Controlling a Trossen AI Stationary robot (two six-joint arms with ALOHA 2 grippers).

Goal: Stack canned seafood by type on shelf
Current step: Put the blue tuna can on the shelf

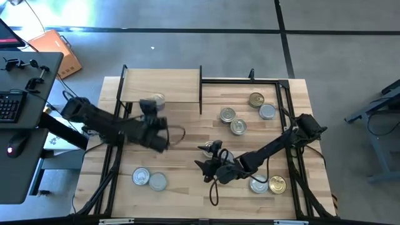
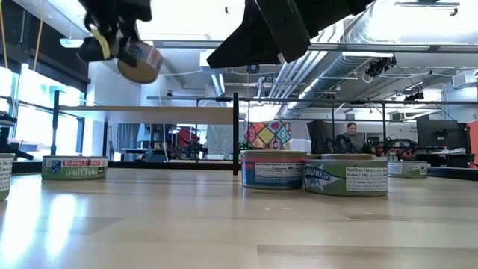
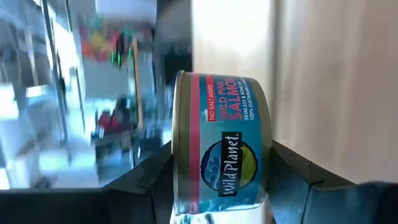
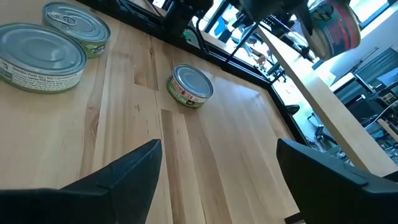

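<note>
Wild Planet salmon tin (image 3: 221, 143) sat clamped end-to-end in left gripper (image 3: 221, 180); rigid, slick, probably weighty; right gripper (image 4: 217, 165) gaped empty.

The tin (image 3: 221, 143) clamped in my left gripper (image 3: 217, 186) read "Wild Planet", "Wild Pink Salmon", "No Salt Added". Far below my gripper, a tin (image 2: 74, 167) on the worktop (image 2: 224, 224) read "Bumble Bee Light Tuna".
</note>
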